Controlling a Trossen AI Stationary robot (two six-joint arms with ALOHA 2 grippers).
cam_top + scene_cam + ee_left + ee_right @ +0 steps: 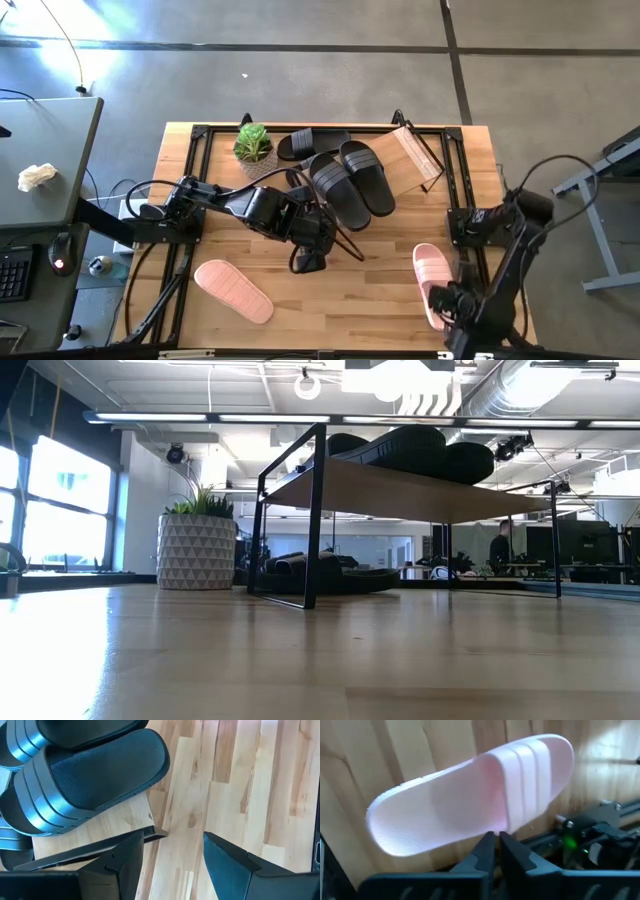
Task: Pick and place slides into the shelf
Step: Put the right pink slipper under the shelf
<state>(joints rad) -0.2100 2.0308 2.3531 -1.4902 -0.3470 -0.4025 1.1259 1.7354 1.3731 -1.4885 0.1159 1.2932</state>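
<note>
Both robot arms are dark, almost black, made of chunky blocks joined together. The left arm (250,208) has black cables looping around it and down to the table. The right arm (505,262) has a thin black cable curving over it. Each arm ends in two flat, pointed dark fingers (227,862). A small green light (568,841) glows on dark metal nearby.

A figure (497,546) at three o'clock beyond the shelf (400,490) is showing too small to make out.
</note>
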